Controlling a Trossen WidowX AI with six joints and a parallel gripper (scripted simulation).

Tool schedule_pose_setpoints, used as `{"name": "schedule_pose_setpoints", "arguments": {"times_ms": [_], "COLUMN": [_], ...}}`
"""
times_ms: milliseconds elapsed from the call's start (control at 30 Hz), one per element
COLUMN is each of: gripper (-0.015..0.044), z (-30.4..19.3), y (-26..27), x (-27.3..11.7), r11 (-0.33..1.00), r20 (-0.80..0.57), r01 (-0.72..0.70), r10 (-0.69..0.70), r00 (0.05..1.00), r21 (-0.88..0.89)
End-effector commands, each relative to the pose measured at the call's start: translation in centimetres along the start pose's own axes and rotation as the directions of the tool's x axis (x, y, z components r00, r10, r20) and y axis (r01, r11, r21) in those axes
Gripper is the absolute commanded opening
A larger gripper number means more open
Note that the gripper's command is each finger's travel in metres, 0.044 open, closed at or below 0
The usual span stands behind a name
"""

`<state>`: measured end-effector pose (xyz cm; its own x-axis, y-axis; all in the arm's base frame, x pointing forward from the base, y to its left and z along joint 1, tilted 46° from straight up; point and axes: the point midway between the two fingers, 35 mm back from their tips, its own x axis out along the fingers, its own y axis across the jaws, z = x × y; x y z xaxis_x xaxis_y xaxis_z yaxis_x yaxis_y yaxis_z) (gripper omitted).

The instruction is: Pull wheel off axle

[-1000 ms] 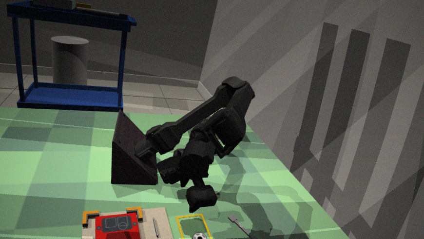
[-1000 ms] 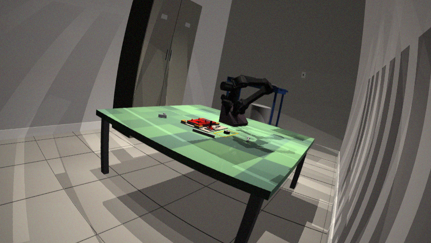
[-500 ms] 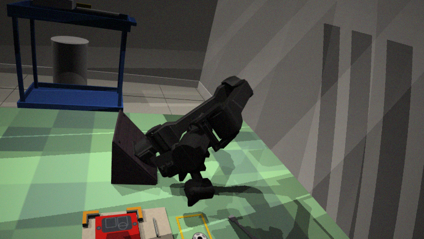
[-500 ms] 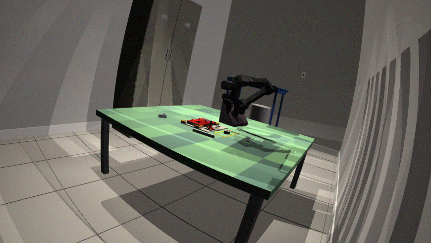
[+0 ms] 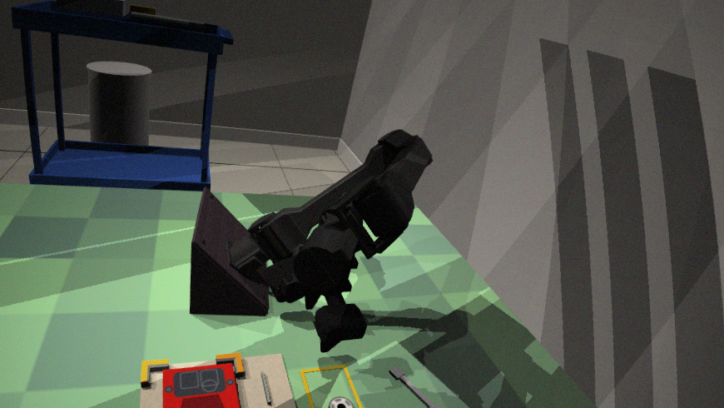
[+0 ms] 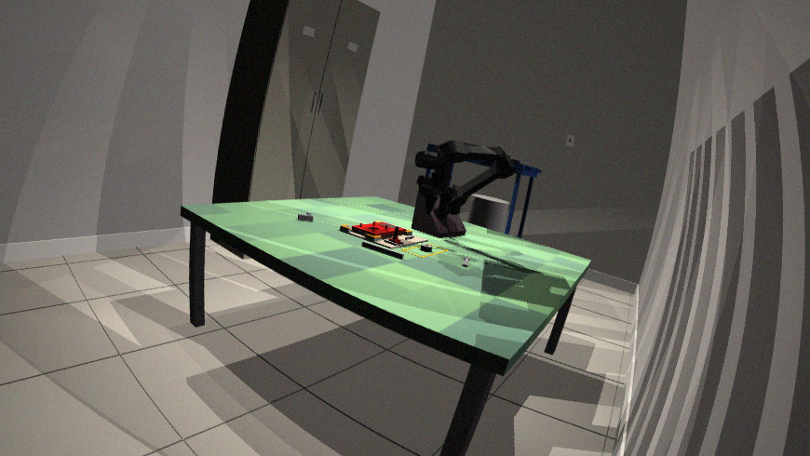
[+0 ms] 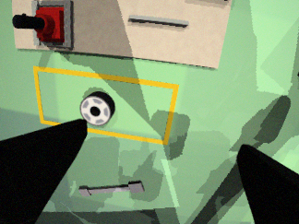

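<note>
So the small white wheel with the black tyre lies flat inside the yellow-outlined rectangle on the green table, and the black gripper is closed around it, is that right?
Not quite. The small white wheel with the black tyre does lie flat inside the yellow-outlined rectangle on the green table, but the black gripper is open and holds nothing. The wrist view shows its fingers spread wide, raised clear of the wheel.

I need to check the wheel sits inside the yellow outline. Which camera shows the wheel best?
The wrist view: the wheel lies whole inside the yellow outline, apart from the open jaws. The top view cuts the wheel at the frame's bottom edge. The exterior view shows it only as a tiny dark speck.
</note>
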<state>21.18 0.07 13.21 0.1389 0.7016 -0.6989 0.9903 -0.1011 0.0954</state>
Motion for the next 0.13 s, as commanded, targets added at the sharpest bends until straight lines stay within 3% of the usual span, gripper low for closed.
{"name": "schedule_pose_setpoints", "arguments": {"times_ms": [0,100], "gripper": [0.0440,0.0440], "z": [0.05,0.05], "y": [-0.08,-0.08], "x": [-0.01,-0.01], "r11": [1.000,1.000], "r20": [0.004,0.004], "r01": [0.003,0.003], "r10": [-0.003,-0.003], "r00": [1.000,1.000], "r21": [-0.002,-0.002]}}
